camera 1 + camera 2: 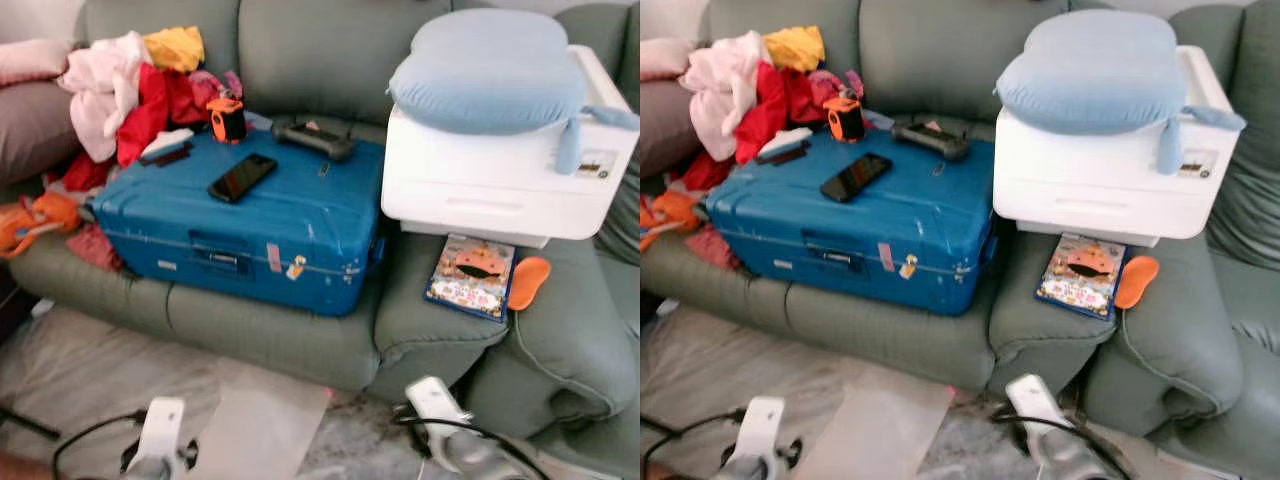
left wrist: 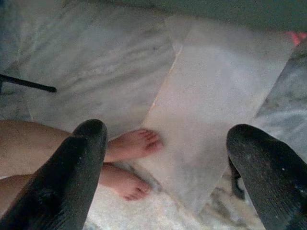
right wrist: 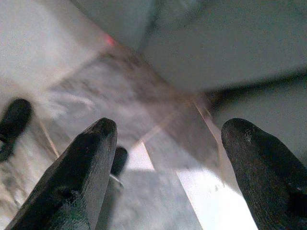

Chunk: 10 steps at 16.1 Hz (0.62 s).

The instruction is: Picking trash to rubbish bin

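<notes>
Left end effector point(image 2: 165, 167) hangs wide above a pale tile of the marble floor point(image 2: 96, 62), a person's bare feet point(image 2: 132, 163) just beside it; my right end effector point(image 3: 165, 167) gapes too, near the green sofa point(image 1: 300, 340).

the white storage box hides the book's point(image 1: 470, 275) top edge; both arms cut off below.

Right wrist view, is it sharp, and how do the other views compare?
Right wrist view: soft and smeared, the sofa base washed out, a bright patch on the floor. Left wrist view: mildly soft, evenly lit. Eye views: fairly clear, the blue suitcase readable, the white box slightly overexposed.
</notes>
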Available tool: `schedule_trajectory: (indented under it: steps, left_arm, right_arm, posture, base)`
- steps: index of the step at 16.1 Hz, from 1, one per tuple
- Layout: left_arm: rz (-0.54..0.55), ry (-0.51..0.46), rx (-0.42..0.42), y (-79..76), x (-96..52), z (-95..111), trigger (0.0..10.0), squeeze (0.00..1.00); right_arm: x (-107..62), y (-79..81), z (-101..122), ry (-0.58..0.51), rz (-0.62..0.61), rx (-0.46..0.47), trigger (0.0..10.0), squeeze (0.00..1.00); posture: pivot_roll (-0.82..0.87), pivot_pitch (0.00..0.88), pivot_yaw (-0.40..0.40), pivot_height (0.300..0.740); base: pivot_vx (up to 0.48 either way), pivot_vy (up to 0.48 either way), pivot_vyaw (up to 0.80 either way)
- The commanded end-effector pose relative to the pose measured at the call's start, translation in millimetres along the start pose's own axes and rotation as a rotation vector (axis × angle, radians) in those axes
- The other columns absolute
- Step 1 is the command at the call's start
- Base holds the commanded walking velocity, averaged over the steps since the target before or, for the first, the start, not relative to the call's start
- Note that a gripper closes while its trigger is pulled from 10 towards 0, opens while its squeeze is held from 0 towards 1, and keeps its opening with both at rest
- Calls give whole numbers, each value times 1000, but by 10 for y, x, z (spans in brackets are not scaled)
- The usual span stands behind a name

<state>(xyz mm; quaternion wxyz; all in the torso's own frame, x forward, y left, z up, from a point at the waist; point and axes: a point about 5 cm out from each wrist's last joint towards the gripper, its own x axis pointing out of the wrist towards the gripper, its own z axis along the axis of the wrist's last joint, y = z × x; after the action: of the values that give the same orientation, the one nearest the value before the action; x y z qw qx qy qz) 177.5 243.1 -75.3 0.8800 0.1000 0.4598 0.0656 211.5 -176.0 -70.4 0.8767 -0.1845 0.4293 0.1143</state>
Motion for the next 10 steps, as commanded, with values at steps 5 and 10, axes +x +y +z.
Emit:
schedule_trajectory:
  steps: [5, 10]
  left_arm:
    - [-4, 85, 20, 27, -52, -264, 10000, 0]
    - [-7, 79, 17, -3, -47, -247, 10000, 0]
  right_arm:
    - [-3, -123, -11, 27, -68, 157, 10000, 0]
    - [-36, -194, -152, 69, -111, 197, 10000, 0]
  posture:
    - [37, 33, -5, 740]
    - [36, 31, -7, 740]
  base:
    - [0, 0, 0]
    - [0, 0, 0]
